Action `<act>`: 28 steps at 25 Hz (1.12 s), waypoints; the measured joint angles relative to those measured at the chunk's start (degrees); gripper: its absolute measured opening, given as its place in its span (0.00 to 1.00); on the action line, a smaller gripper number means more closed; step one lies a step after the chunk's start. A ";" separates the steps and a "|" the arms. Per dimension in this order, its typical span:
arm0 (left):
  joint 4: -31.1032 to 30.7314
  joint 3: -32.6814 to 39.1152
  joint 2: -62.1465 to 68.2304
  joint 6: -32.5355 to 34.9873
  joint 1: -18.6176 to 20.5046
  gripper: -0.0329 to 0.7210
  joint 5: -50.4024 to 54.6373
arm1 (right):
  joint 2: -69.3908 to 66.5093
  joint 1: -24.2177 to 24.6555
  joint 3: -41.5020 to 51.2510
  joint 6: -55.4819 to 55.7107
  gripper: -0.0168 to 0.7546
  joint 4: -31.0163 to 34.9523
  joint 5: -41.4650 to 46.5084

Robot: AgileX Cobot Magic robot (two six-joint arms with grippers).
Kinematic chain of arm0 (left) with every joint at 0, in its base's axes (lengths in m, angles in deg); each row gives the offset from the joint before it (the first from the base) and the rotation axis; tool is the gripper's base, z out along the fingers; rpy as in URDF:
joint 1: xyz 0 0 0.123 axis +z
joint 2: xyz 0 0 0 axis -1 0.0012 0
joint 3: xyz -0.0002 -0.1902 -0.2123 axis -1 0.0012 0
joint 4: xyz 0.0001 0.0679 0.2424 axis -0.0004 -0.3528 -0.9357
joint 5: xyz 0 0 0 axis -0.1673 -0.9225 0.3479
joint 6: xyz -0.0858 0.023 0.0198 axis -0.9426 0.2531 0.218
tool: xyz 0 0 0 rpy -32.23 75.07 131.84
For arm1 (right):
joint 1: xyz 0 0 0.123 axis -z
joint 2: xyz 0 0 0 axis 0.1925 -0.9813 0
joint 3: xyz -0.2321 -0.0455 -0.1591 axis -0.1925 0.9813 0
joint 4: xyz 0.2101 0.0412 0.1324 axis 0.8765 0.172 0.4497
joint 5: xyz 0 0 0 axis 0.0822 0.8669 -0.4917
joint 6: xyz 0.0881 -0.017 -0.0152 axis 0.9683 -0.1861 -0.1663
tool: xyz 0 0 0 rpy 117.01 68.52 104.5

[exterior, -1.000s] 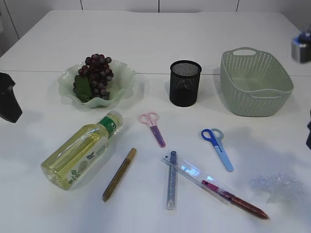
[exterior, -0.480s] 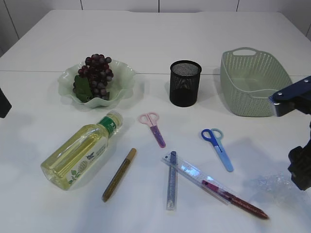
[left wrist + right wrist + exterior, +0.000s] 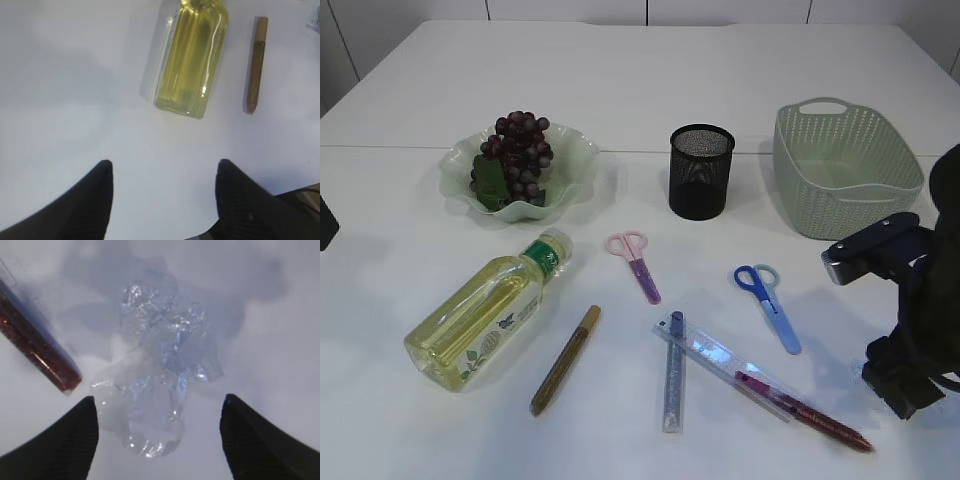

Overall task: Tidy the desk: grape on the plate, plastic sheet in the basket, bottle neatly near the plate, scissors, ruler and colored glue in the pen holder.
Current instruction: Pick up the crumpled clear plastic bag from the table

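Note:
The crumpled clear plastic sheet [image 3: 160, 365] lies on the table, its near end below the fingers of my open right gripper [image 3: 159, 397]. In the exterior view the right arm [image 3: 910, 330] hides the sheet. My left gripper [image 3: 164, 162] is open over bare table, short of the lying bottle [image 3: 192, 55] and a gold glue pen [image 3: 256, 62]. Grapes [image 3: 517, 150] rest on the green plate [image 3: 455, 170]. Pink scissors [image 3: 638, 262], blue scissors [image 3: 768, 303], a clear ruler [image 3: 720, 358], a silver-blue glue pen [image 3: 673, 375] and a red one [image 3: 815, 415] lie loose.
A black mesh pen holder [image 3: 701, 172] stands at the middle back and a green basket [image 3: 845, 170] at the back right, just behind my right arm. The red glue pen's tip [image 3: 45, 360] lies close to the left of the sheet.
My right arm came down from the upper right and now stands over the plastic sheet, hiding it from outside. The left arm is still at the left edge.

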 joint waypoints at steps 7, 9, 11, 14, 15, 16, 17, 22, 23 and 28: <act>0.00 0.00 0.00 0.00 0.00 0.66 0.35 | -2.03 0.00 0.00 2.35 0.78 -2.22 -3.21; 0.00 0.00 0.00 0.00 0.00 0.66 0.35 | -2.12 0.00 0.00 2.73 0.78 -3.04 -3.83; 0.00 0.00 0.00 0.00 0.00 0.66 0.35 | -2.12 0.00 0.00 3.14 0.78 -3.59 -3.92; 0.00 0.00 0.00 0.00 0.00 0.66 0.35 | -2.12 0.00 -0.12 5.38 0.78 -4.71 -3.97; 0.00 0.00 0.00 0.00 0.00 0.66 0.35 | -2.12 0.00 -0.37 6.38 0.78 -5.15 -3.97; 0.00 0.00 0.00 0.00 0.00 0.66 0.35 | -2.12 0.00 -0.63 7.29 0.78 -5.29 -4.06; 0.00 0.00 0.00 0.00 0.00 0.66 0.35 | -2.12 0.00 -0.89 8.44 0.78 -5.38 -4.18; 0.00 0.00 0.00 0.00 0.00 0.66 0.35 | -2.12 0.00 -1.23 12.13 0.82 -6.01 -5.03; 0.00 0.00 0.00 0.00 0.00 0.66 0.35 | -2.12 0.00 -1.23 12.40 0.83 -6.16 -5.16; 0.00 0.00 0.00 0.00 0.00 0.65 0.35 | -2.15 3.01 -1.23 12.73 0.84 -6.40 -6.08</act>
